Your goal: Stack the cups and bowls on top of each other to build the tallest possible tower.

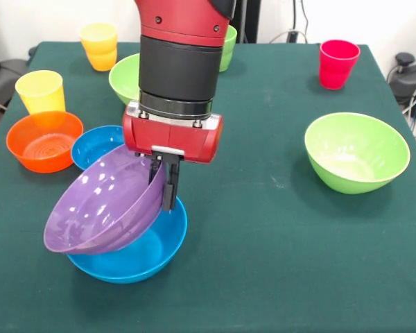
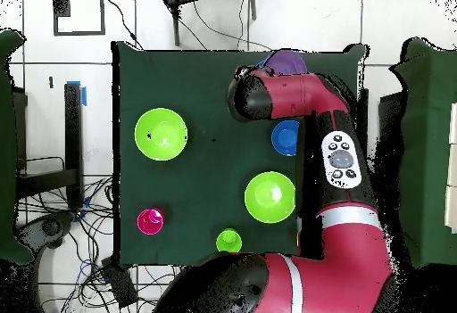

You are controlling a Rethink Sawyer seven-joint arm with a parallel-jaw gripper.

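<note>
Green cloth covers the table (image 1: 277, 229), where the gripper (image 1: 163, 182) pinches the rim of the wide purple bowl (image 1: 100, 208) and holds it tilted, its lower edge resting in the large blue bowl (image 1: 139, 260), so the tower seems barely begun: this first nesting is not settled. One light green bowl (image 1: 356, 151) sits well apart, another (image 1: 126, 76) lies behind the arm, and the small blue bowl (image 1: 96, 144), orange bowl (image 1: 44, 141) and four cups all wait unstacked. The overhead view hides the grasp under the arm, showing only a sliver of purple, and misses the orange bowl and yellow cup (image 1: 39, 90), though it shows the green cup (image 2: 229, 239) whole.
</note>
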